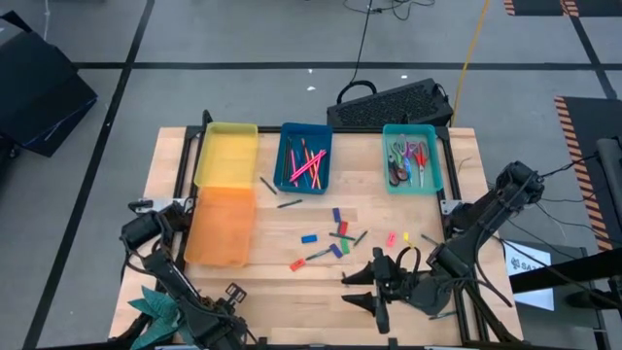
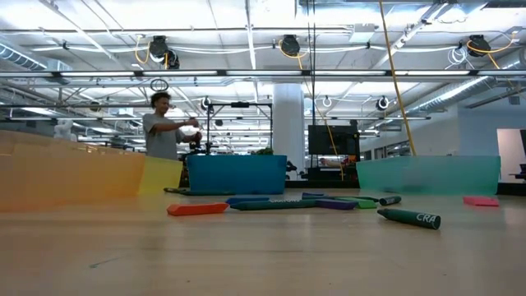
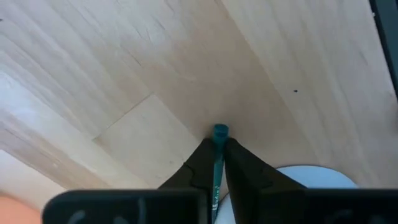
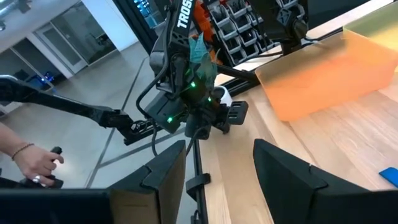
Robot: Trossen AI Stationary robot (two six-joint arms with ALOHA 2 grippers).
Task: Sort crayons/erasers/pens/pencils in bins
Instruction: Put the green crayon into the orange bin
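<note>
Left wrist view shows the left gripper [image 3: 216, 163] pinching a teal stick [image 3: 218, 155], probably a crayon, near the table's front-left corner, well short of the bins [image 1: 303, 156]. That thin hold could let it twist or slip out. The right gripper [image 4: 217, 168] hangs spread near the loose erasers [image 1: 337, 216].

a black case [image 1: 394, 102] lies beyond the table [image 1: 243, 292].
</note>
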